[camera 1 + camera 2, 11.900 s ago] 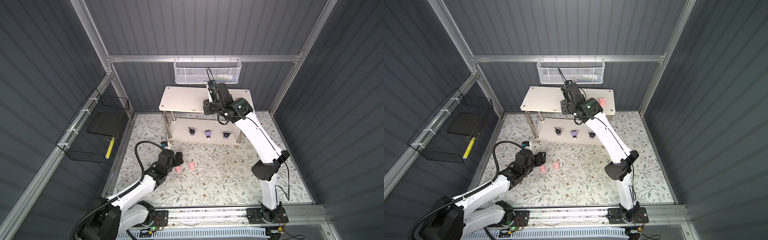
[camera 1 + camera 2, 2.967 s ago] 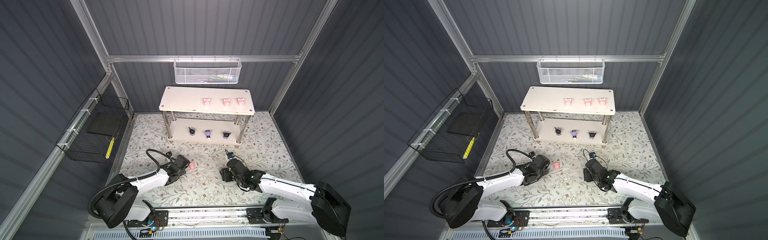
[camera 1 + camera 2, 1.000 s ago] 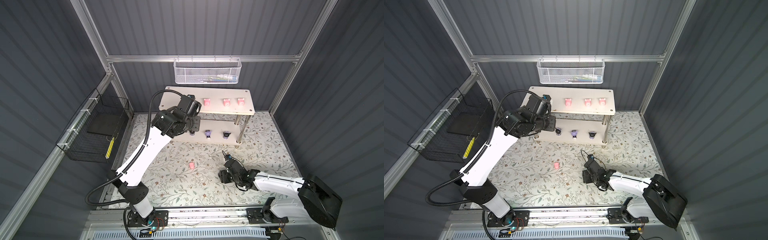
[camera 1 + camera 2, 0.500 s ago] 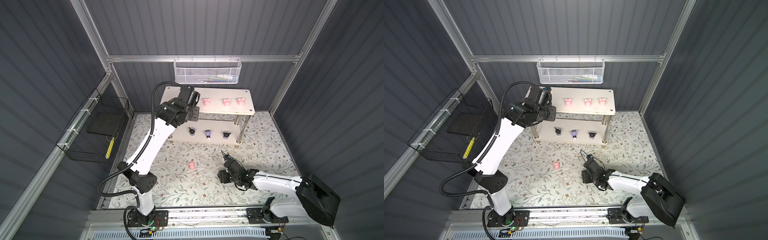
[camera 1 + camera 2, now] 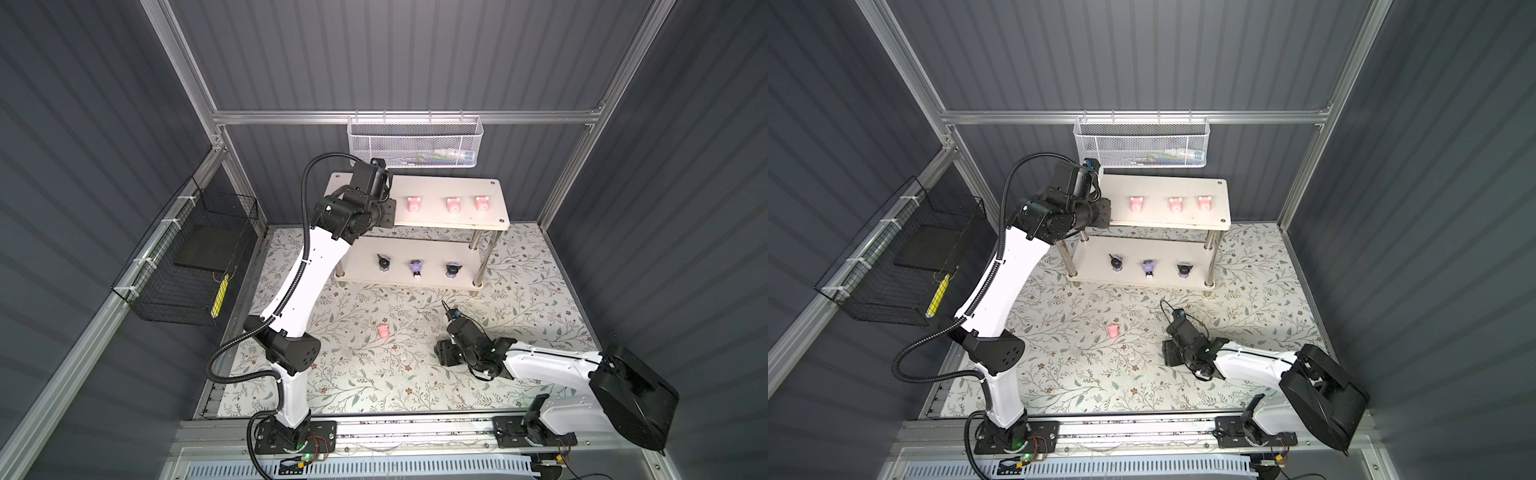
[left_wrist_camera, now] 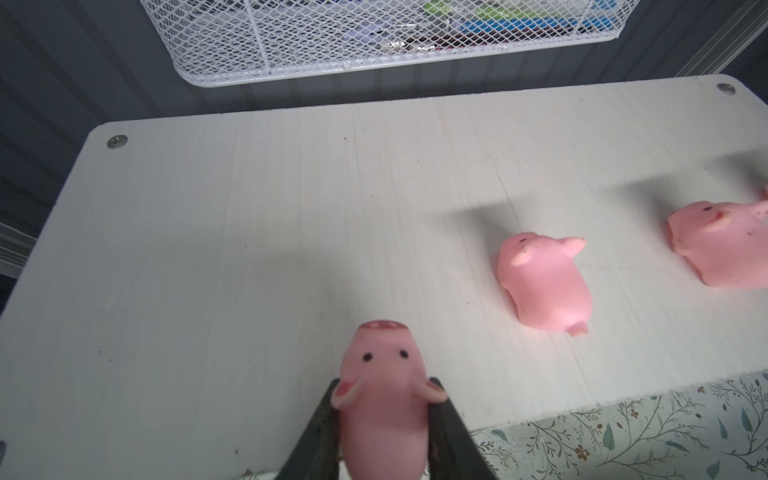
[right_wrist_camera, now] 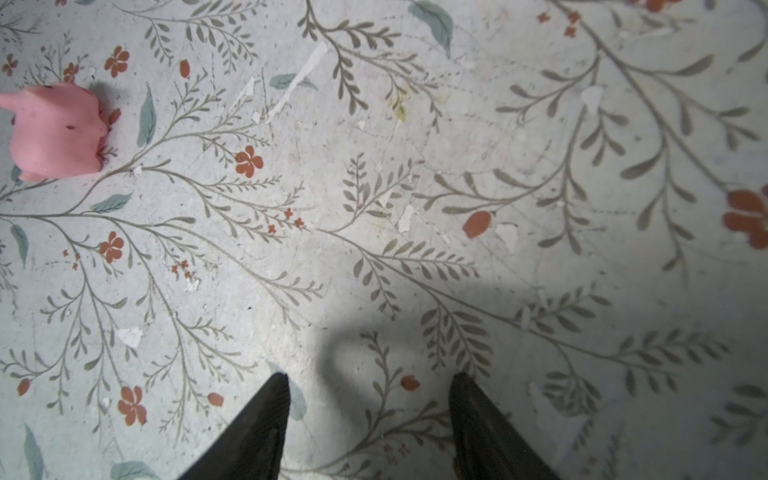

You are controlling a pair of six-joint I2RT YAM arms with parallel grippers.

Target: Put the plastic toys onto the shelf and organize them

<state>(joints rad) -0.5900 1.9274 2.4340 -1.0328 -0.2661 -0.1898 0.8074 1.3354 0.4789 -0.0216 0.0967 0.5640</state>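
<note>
Rear of pig [image 6: 384, 411] pinched in left tool [image 6: 384, 386] is cut off; right tool [image 7: 369, 378] gapes empty.

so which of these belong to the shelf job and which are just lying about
job: white two-tier shelf with metal legs; three pink plastic pigs on top tier; three purple-and-black plastic toys on lower tier; held pink pig in the left tool; loose pink pig on the floral mat
lying about: white mesh basket; black wire basket
</note>
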